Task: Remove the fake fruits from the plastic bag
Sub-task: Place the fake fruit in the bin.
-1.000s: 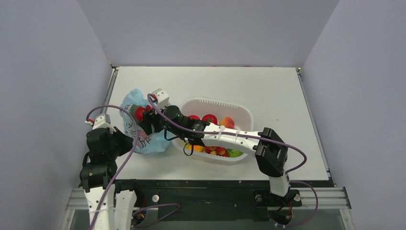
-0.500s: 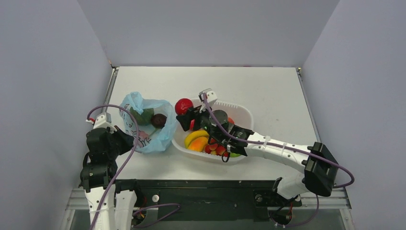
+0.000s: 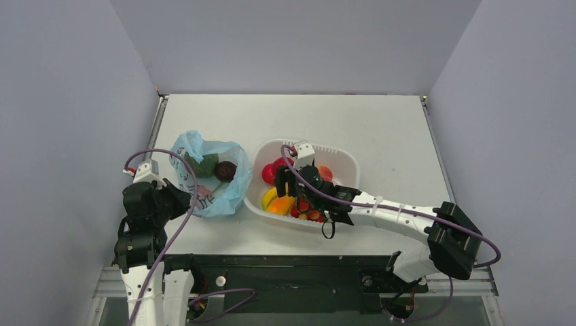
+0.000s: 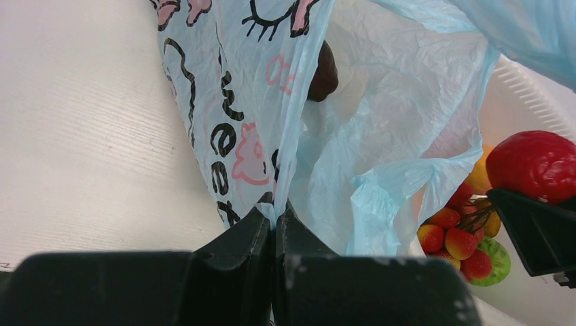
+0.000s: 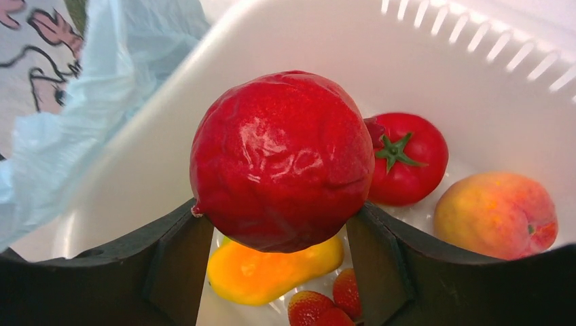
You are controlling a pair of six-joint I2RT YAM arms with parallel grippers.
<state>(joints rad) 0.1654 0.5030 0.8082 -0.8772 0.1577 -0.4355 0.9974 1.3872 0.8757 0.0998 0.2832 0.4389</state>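
Note:
The light-blue plastic bag (image 3: 207,178) with its pink-and-dark print lies open at the left of the table; it also shows in the left wrist view (image 4: 272,102). A green fruit (image 3: 201,165) and a dark brown fruit (image 3: 226,170) sit inside it. My left gripper (image 3: 183,202) (image 4: 275,217) is shut on the bag's near edge. My right gripper (image 3: 280,178) (image 5: 278,231) is shut on a glossy red round fruit (image 5: 280,156) and holds it over the left end of the white tub (image 3: 339,157).
The tub (image 5: 475,75) holds a red tomato (image 5: 411,159), an orange-pink peach (image 5: 496,214), a yellow-orange fruit (image 5: 272,272) and small strawberries (image 5: 319,309). The tub touches the bag's right side. Grey walls close in the table on three sides.
My right gripper lifted the red fruit out of the bag and carried it right, then down over the tub. The bag's mouth now shows the green and brown fruits. My left gripper held still.

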